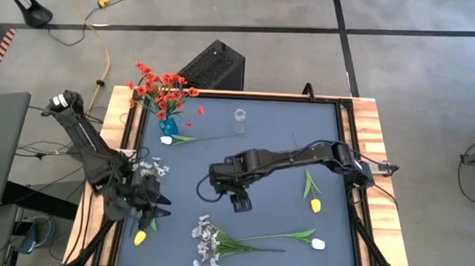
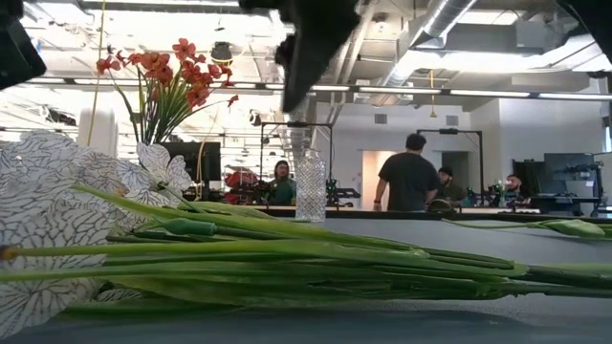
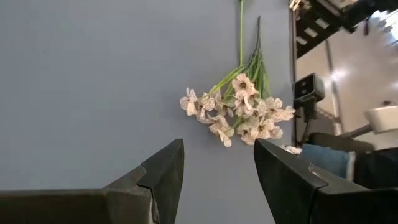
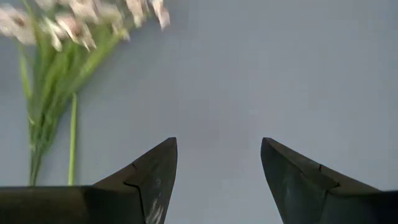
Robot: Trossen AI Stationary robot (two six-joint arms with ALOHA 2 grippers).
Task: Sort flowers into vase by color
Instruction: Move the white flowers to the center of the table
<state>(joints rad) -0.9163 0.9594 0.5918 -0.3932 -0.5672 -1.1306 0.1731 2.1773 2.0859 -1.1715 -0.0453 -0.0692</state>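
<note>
Nearest the table's front edge lies a spray of small white blossoms, its green stems stretching toward a white tulip bud; a yellow tulip bud lies at the front left corner. Just behind, the left gripper hovers with fingers spread, empty — the right gripper hangs mid-table, also parted and holding nothing. Another yellow tulip lies to the right. Farther back stand a clear glass vase and the red blossom clusters in a blue vase.
</note>
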